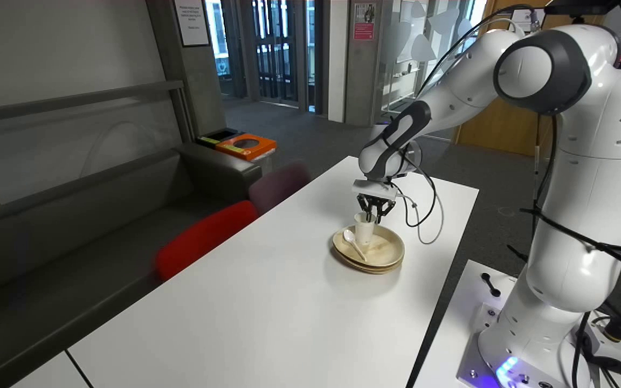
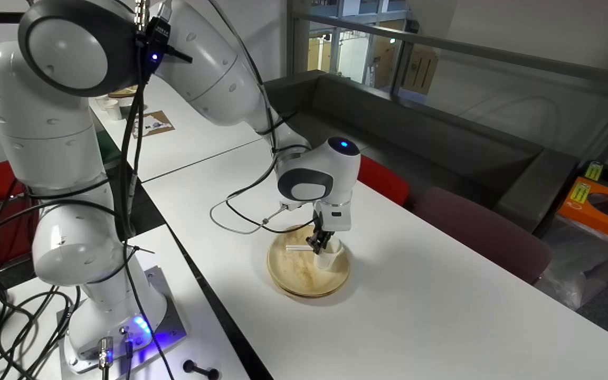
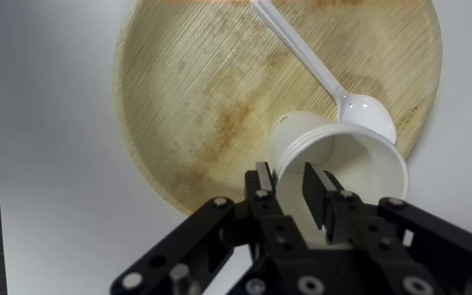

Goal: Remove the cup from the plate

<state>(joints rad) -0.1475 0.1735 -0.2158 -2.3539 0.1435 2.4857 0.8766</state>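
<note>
While one finger of my gripper (image 3: 288, 176) reached inside the cream-white cup (image 3: 359, 164), the other sat outside, just beside the cup's wall. Gap was narrow but real: cup rim passed between the fingers, and in the wrist view I saw space between the inner finger and the wall, so I wasn't clamping anything. Cup stood upright on the round tan plate (image 3: 195, 102), off-centre; not yet removed from it. A white plastic spoon (image 3: 324, 75) lay on the same plate, bowl just beside the cup, handle running away across the plate. Couldn't tell whether bowl and cup touched. In an exterior view I spotted another dish (image 1: 373, 270) stacked right under the plate, all on the white table (image 1: 235, 312). My arm (image 2: 219, 79) reached over that table in both exterior views, wrist turned down above the plate. Along the table's long side I noted a red chair (image 1: 205, 237) and a maroon chair (image 1: 278, 186), with a dark grey sofa (image 1: 73, 231) behind them.
</note>
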